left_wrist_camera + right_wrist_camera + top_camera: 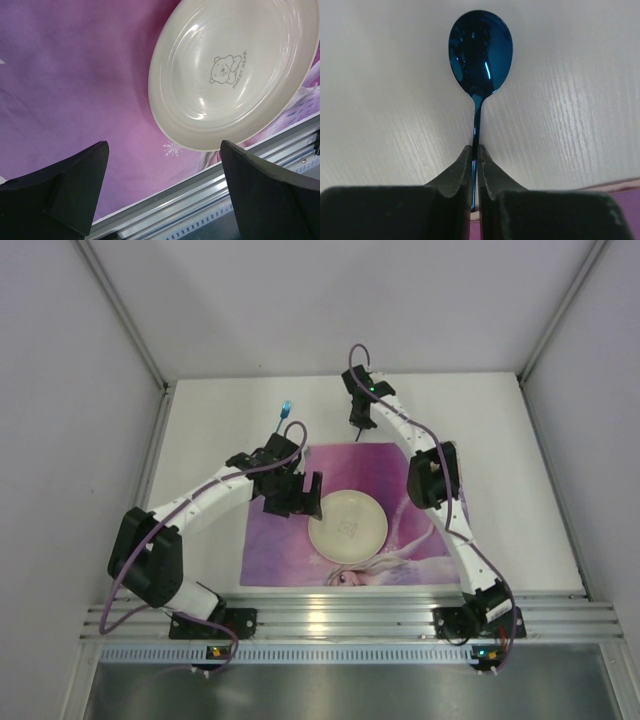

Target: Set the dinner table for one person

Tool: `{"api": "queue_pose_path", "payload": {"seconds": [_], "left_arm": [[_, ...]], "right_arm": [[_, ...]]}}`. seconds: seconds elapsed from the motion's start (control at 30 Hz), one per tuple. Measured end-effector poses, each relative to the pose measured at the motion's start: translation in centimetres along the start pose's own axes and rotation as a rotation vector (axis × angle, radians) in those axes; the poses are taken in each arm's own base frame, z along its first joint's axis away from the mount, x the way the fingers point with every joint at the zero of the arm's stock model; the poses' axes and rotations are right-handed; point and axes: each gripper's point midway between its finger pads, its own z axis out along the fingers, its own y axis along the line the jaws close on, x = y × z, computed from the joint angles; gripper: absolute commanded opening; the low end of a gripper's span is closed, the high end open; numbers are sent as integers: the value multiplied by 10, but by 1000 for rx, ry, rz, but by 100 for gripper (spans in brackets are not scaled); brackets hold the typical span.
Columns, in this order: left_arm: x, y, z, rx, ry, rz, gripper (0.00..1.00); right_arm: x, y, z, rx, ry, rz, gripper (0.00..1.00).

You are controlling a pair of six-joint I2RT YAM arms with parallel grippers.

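Just beyond the far edge of the placemat, on the bare white dinner table, the right gripper was pinched shut on the thin handle of a shiny blue spoon. The spoon's long axis ran straight out from between the fingers. Its bowl pointed away from the placemat, and a purple strip of that mat showed just behind the fingertips. Whether the spoon was lifted or lay on the tabletop could not be told.

On the placemat, near its middle, sat a cream plate, and nothing lay beside it. The left gripper hung over the placemat's left half with its jaws spread wide and nothing between them, and the plate's rim was just ahead of it.

The coming move probably turns on this. The spoon's place lies back across the placemat's far edge, toward the plate and likely to its right, so the right arm, which holds the spoon, is the better placed. The handle would need to little turning to run alongside the plate.

Off the placemat's far left corner lay a small blue item, too small to identify.
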Motion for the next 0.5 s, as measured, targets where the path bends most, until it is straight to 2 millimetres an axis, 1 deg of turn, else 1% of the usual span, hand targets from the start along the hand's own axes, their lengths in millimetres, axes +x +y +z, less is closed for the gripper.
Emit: {"api": "queue_pose_path", "payload": {"seconds": [0.07, 0.3, 0.4, 0.5], "left_arm": [[0, 3, 0, -11, 2, -5, 98], [1, 7, -1, -25, 7, -19, 99], [1, 8, -1, -28, 5, -21, 98], [-3, 7, -3, -26, -1, -21, 98]], "right_arm": [[0, -5, -1, 16, 3, -31, 0], [3, -27, -3, 83, 19, -148, 0], [0, -40, -4, 100, 26, -181, 0], [-9, -56, -3, 111, 20, -202, 0]]}}
